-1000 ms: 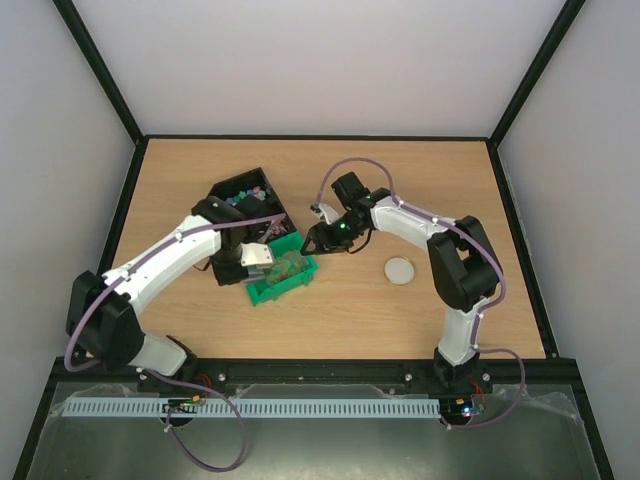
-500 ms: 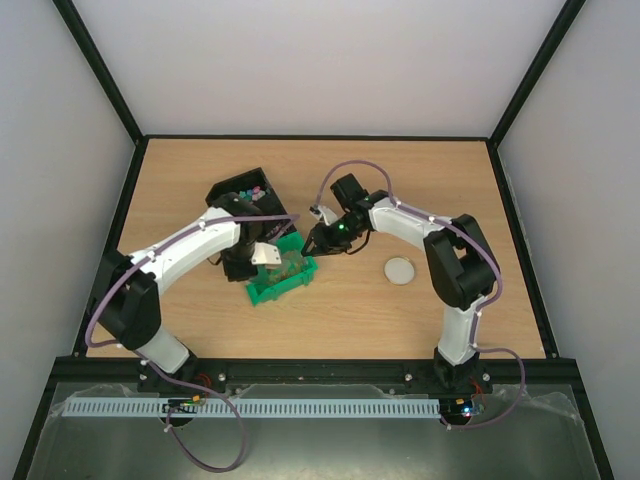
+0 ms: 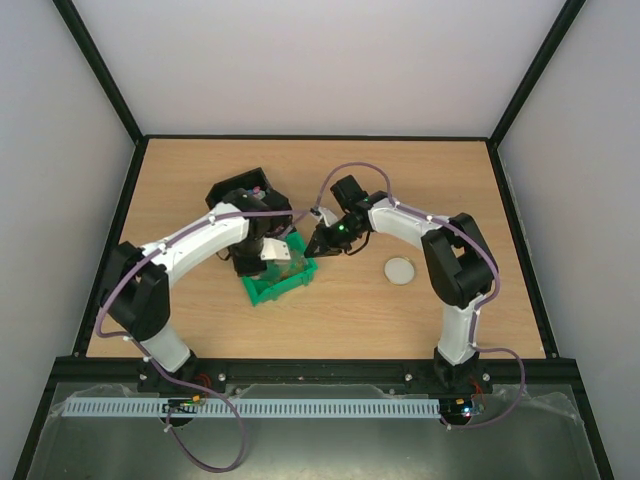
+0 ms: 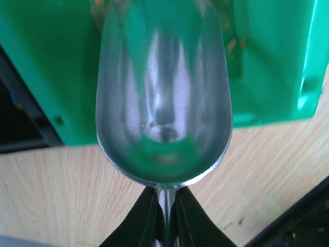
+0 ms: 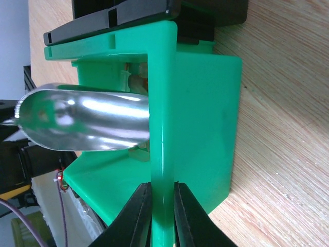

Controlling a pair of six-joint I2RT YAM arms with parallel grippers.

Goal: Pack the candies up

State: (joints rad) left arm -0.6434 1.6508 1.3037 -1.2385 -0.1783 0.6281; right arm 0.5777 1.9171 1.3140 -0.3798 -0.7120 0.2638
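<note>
A metal scoop point(image 4: 164, 92) hangs tilted over the green bin point(image 4: 277, 67), its bowl empty; my left gripper point(image 4: 165, 213) is shut on its handle. Past the scoop's tip a few pale golden candies point(image 4: 234, 44) show inside the bin. From above, the scoop point(image 3: 277, 249) lies over the green bin point(image 3: 262, 291). My right gripper point(image 5: 162, 206) is shut on the bin's upright wall point(image 5: 162, 128), one finger on each side, at the bin's right end point(image 3: 310, 264). The scoop point(image 5: 87, 121) shows beyond that wall. Coloured candies point(image 3: 258, 189) lie in the black bin point(image 3: 232, 189), mostly hidden by the left arm.
The black bin touches the green bin's far-left side point(image 5: 113, 18). A round white lid point(image 3: 399, 270) lies flat on the table to the right of the right gripper. The wooden table point(image 3: 420, 180) ends at a black frame on all sides.
My left arm has swung the scoop rightward from the bin's left end to over its middle. The right gripper's fingers have closed onto the green bin's wall.
</note>
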